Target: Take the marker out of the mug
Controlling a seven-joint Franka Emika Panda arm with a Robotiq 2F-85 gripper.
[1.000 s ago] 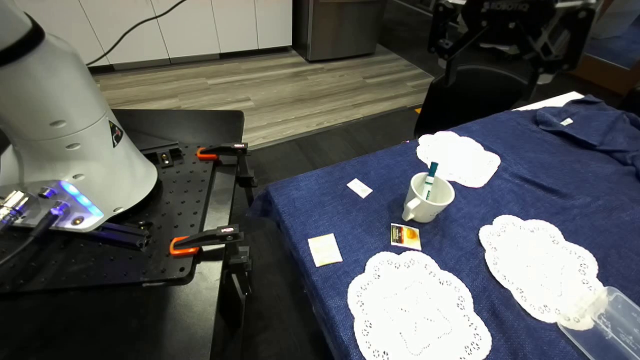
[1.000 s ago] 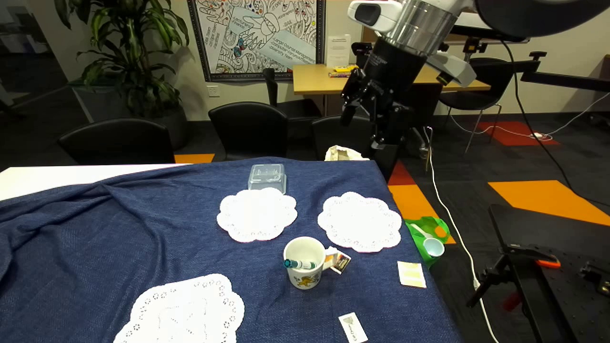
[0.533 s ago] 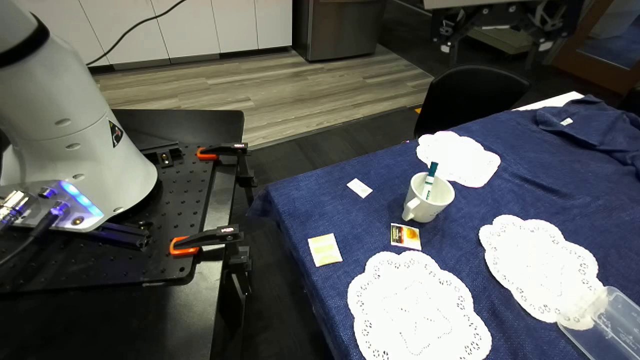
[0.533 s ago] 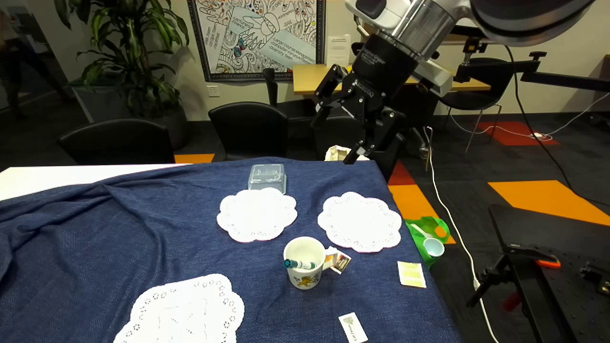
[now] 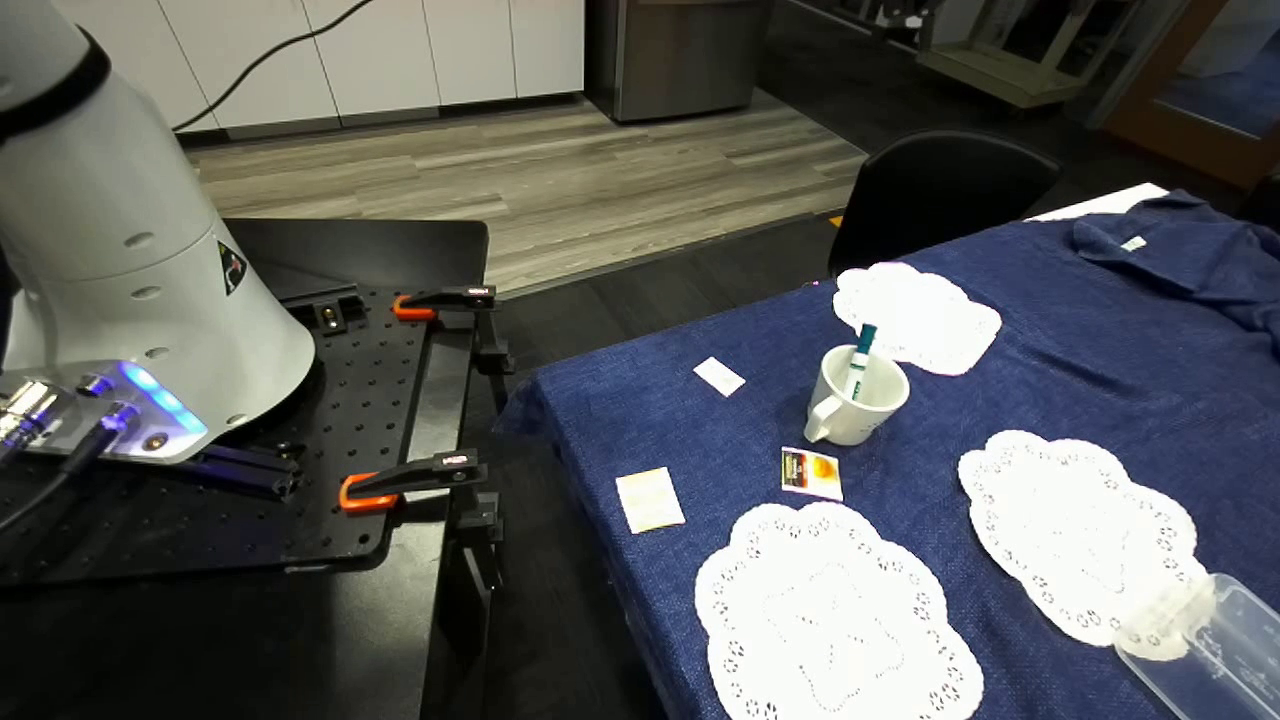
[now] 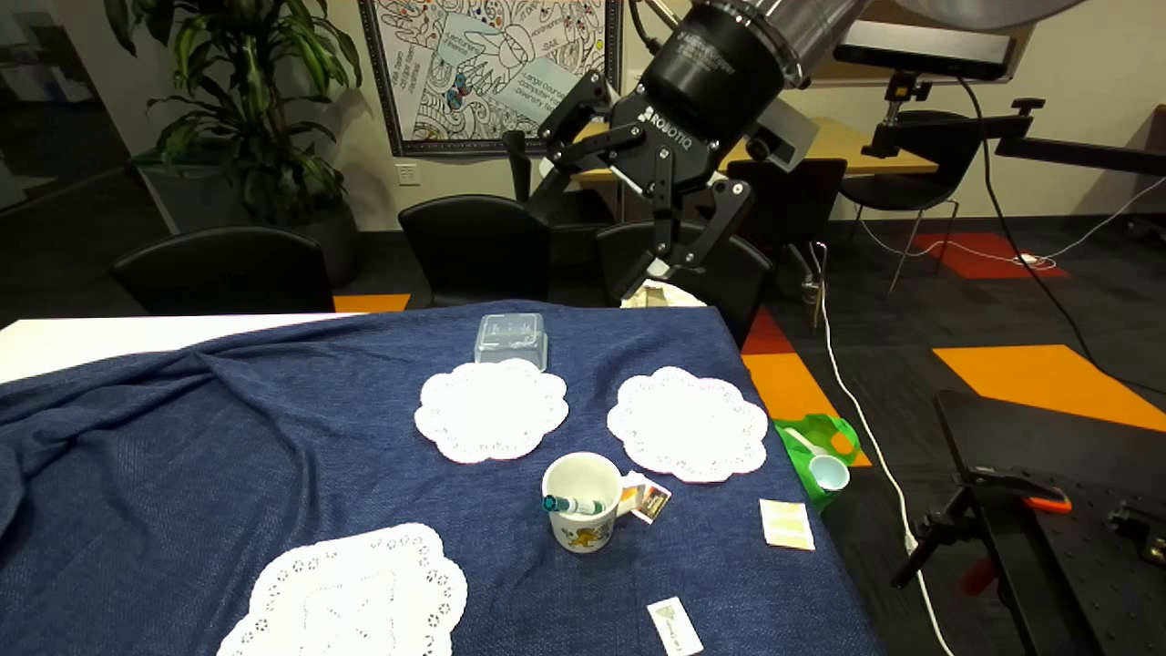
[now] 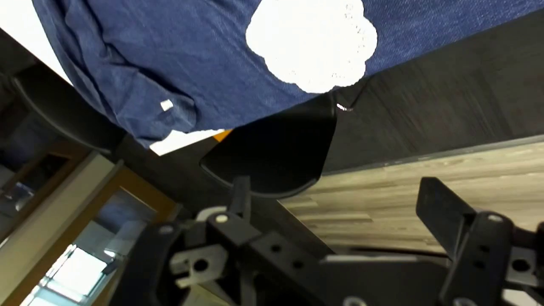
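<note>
Wide and empty, the tool (image 7: 335, 193) hangs high, well apart from the mug (image 5: 847, 424) where the marker (image 5: 859, 362) leans, teal end poking out: approach phase, I'd judge, and next it needs to swing over, line up and pinch that end!

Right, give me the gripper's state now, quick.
Gripper: open, fingers spread wide apart, holding nothing.
</note>
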